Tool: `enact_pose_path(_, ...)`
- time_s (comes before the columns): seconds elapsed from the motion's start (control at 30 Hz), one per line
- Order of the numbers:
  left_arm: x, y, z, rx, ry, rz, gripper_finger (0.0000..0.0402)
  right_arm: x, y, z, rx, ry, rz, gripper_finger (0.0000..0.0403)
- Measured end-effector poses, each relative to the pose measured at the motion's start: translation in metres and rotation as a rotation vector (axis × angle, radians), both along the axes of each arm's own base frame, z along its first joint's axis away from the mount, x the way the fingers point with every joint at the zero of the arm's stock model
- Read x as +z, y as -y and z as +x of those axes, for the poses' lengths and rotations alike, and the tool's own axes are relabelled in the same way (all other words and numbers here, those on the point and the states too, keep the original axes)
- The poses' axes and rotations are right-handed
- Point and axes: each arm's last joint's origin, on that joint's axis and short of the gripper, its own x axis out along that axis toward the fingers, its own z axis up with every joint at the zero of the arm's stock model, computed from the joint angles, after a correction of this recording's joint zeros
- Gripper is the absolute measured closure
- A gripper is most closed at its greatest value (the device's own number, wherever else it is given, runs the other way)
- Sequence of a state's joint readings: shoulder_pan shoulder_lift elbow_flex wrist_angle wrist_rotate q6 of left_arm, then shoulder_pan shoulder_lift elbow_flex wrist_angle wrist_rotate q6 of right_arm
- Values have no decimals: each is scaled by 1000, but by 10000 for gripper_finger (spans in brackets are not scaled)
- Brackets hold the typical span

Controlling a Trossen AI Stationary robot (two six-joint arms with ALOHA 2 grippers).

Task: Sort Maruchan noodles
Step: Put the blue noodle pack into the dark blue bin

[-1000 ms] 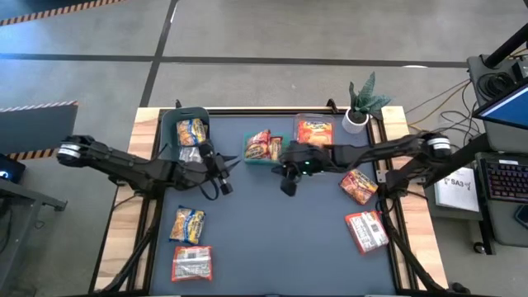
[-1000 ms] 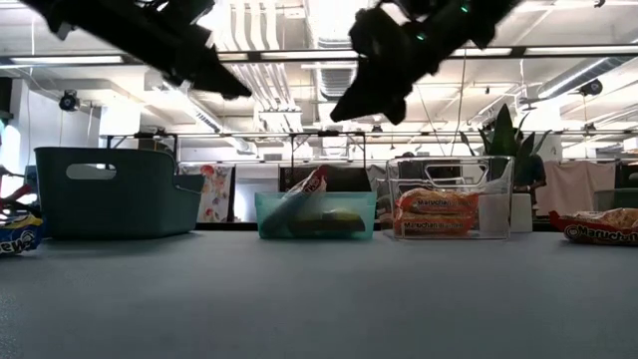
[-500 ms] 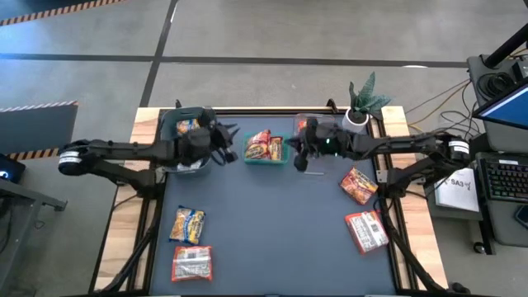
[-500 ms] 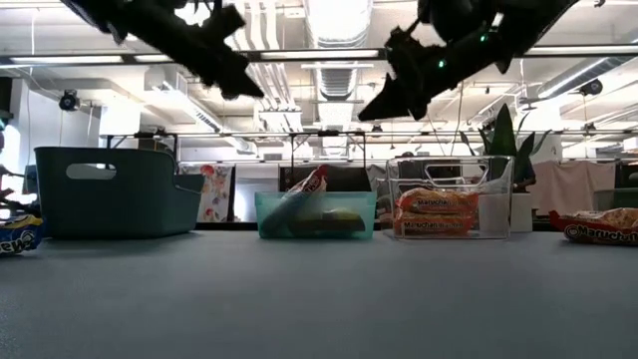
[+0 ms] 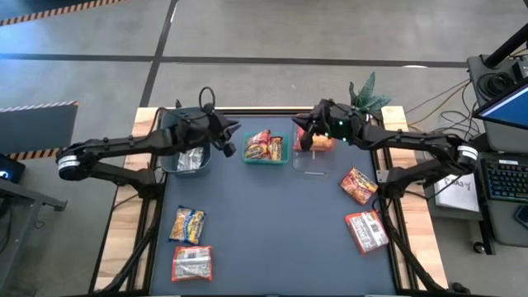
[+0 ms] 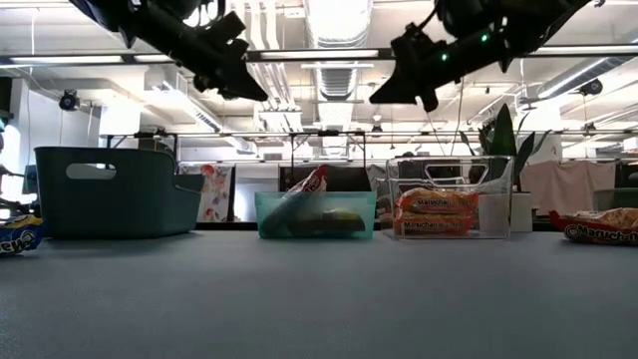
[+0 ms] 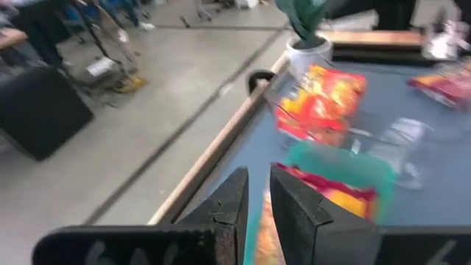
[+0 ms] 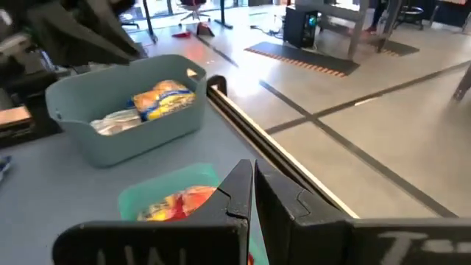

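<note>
From above, the left gripper point(image 5: 229, 139) hovers beside the dark teal plastic bin point(image 5: 167, 125), the right gripper point(image 5: 304, 132) over the clear plastic bin point(image 5: 312, 162); both empty, fingers nearly together. Flat Maruchan noodle packets point(image 5: 187, 224) lie loose on the blue-grey table point(image 5: 272, 223). The left wrist view shows orange packets point(image 7: 321, 103) binned.

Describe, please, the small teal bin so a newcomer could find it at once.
Look along the table's far edge in the high view. The small teal bin sits in the middle, between the large grey-blue bin and the clear bin; it alone is small, teal and translucent.
</note>
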State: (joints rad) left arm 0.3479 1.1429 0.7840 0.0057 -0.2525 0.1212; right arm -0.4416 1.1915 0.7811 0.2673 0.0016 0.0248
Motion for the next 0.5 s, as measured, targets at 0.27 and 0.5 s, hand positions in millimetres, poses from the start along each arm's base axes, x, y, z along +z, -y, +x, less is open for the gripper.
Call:
enact_pose_path(0.27, -9, 48, 12, -402, 27, -58, 362, -4, -71, 14, 257, -3, -165, 394)
enact_pose_path(0.5, -2, 96, 15, -491, 128, -212, 362, 4, -144, 12, 333, 150, -108, 394)
